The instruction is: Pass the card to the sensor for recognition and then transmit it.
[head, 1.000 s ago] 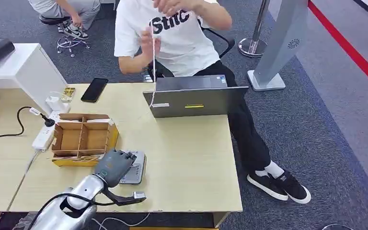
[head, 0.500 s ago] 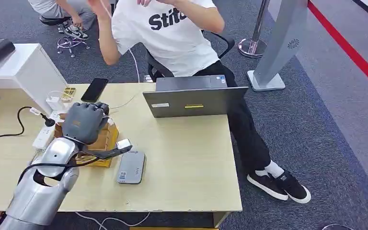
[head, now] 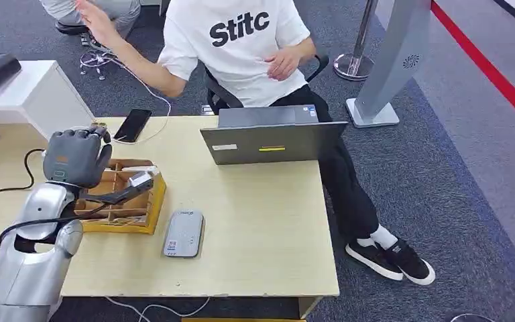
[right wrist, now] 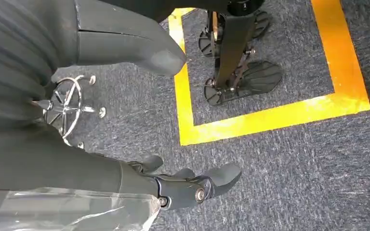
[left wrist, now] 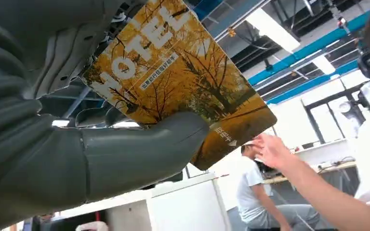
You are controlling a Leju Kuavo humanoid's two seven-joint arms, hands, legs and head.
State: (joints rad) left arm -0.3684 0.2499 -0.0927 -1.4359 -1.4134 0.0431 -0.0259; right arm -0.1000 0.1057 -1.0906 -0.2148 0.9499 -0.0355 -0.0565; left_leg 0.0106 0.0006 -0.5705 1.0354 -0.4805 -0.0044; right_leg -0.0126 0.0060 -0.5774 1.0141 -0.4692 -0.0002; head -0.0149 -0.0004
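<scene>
My left hand (head: pixel 77 156) is raised above the wooden compartment box (head: pixel 117 194) at the table's left. In the left wrist view its thumb (left wrist: pixel 144 149) and fingers pinch a yellow hotel card (left wrist: pixel 183 72) printed with autumn trees, held up in the air. The grey card sensor (head: pixel 184 233) lies flat on the table (head: pixel 268 228) near the front edge, to the right of the box and apart from the hand. My right hand (right wrist: pixel 77 163) hangs over grey carpet with its fingers apart and nothing in it.
A person in a white T-shirt (head: pixel 241 40) sits behind an open grey laptop (head: pixel 271 137), one arm (head: pixel 131 50) stretched to the left with a white cable. A black phone (head: pixel 132 125), a power strip (head: pixel 64 184) and a white cabinet (head: pixel 30 97) stand at the left.
My left hand has lifted off the sensor and moved up and back-left, over the wooden box. The person's arm has swung out to the left with the cable.
</scene>
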